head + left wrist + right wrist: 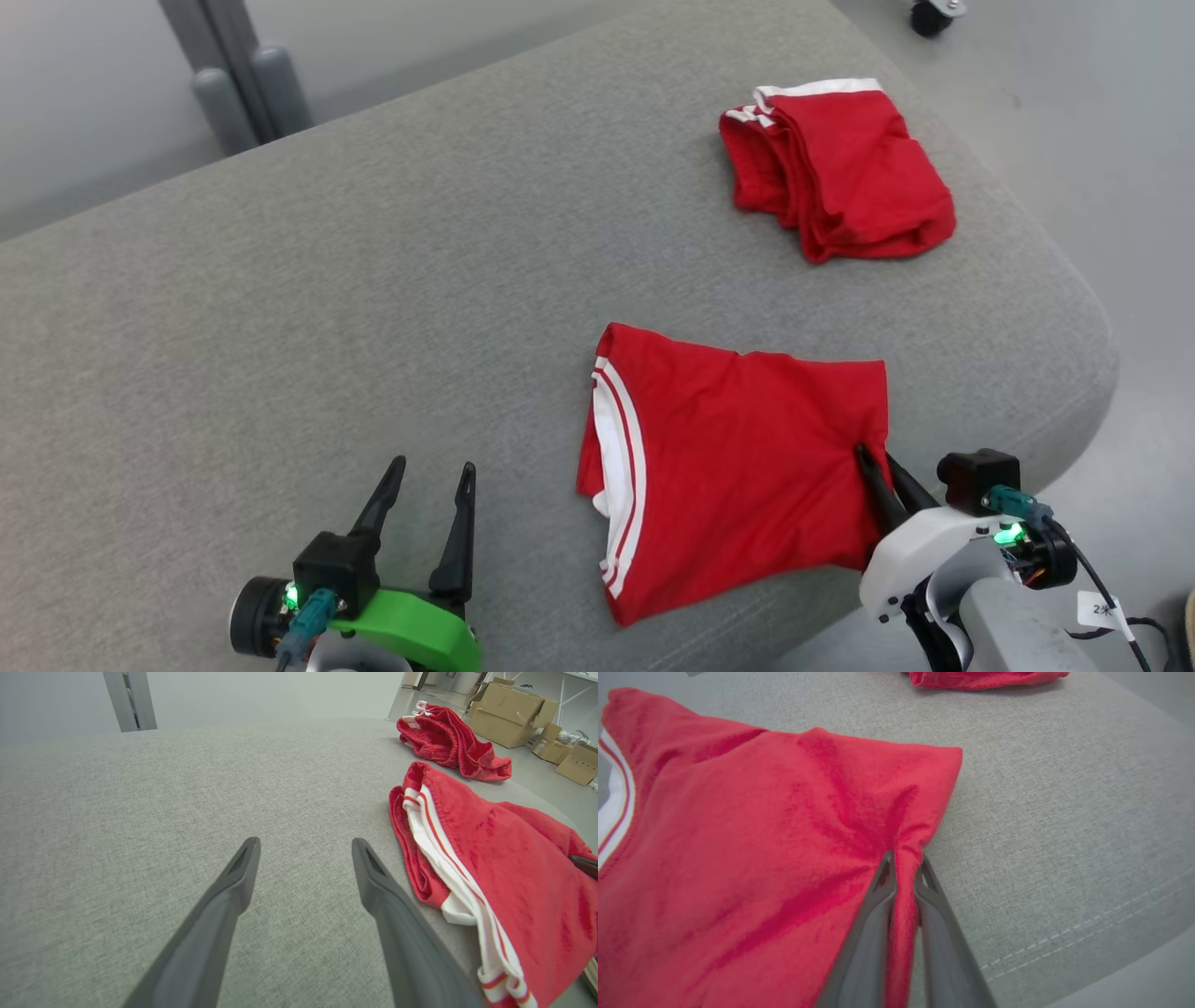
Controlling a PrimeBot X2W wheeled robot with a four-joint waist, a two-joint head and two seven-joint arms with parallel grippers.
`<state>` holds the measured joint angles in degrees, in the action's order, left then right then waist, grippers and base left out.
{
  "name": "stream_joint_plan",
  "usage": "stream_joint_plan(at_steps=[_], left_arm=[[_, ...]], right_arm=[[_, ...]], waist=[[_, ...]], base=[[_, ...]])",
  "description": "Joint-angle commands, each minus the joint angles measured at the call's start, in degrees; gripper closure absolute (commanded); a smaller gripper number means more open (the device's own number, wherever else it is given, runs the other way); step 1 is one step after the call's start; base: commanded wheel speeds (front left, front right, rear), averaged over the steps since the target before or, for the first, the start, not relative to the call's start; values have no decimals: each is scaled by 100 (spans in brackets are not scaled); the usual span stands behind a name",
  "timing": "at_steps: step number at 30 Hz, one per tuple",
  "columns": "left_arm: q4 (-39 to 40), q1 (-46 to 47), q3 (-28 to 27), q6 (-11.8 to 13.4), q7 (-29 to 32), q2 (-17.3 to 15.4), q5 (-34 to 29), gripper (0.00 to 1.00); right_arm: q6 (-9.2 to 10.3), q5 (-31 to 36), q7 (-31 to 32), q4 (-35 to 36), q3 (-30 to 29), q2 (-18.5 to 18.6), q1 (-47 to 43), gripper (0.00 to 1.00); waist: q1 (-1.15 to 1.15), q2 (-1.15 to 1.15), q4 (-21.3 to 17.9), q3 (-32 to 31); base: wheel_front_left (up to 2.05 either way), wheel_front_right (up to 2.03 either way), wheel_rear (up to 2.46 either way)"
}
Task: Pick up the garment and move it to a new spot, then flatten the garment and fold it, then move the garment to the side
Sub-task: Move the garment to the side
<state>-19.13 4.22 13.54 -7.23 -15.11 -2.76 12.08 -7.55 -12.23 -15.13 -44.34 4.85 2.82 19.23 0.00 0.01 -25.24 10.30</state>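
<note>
garment (pixel 747 467): soft red cloth, matt. cushion (pixel 280 327): coarse grey woven fabric. left tool (pixel 306 847) fingers (pixel 233 891): matt dark plastic.

Cardboard boxes (pixel 511 716) sit beyond the grey cushion (pixel 187 788)

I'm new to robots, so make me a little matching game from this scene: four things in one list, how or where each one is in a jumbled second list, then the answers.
Things:
1. near red garment
2. far red garment
3. left fingers
4. right fingers

States:
A. spread apart above the bare grey cushion
B. closed on a pinched fold of red cloth
C. bunched up alone, towards the cushion's far right
D. laid out, held at its right edge

Pairs: 1-D, 2-C, 3-A, 4-B.
</note>
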Motion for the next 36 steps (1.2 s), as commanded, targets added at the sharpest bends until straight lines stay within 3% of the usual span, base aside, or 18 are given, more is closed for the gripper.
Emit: stream_joint_plan(at_steps=[1,12,20,24,28,34,35,36], left_arm=[[-17,72,-3,-14,-2,-33,-51,0],[-67,112,-92,-34,-2,-34,-188,0],[-23,244,-63,-32,-2,-143,-208,0],[-34,292,-106,-33,-2,-205,-163,0],[-71,401,-101,-33,-2,-278,-156,0],[-79,514,-53,-33,-1,-359,-112,0],[-78,528,-50,-33,-1,-367,-106,0],[-82,539,-49,-33,-1,-373,-101,0]], right_arm=[[14,14,3,56,-32,23,-69,100],[13,285,2,50,-174,12,322,100],[12,678,70,-53,84,18,1664,100],[13,957,246,-123,-52,26,2532,100],[13,1423,415,-284,-771,128,3202,100],[13,2589,790,-332,-2302,747,3639,100],[13,2802,843,-276,-2534,820,3628,67],[13,3036,905,-206,-2842,888,3598,9]], waist=[[0,-1,-524,26],[0,-1,-199,246],[0,-1,47,499],[0,-1,146,618],[0,-1,299,754],[0,-1,581,941],[0,-1,611,957],[0,-1,652,976]], base=[[0,0,0],[0,0,0],[0,0,0],[0,0,0],[0,0,0],[0,0,0],[0,0,0],[0,0,0]])
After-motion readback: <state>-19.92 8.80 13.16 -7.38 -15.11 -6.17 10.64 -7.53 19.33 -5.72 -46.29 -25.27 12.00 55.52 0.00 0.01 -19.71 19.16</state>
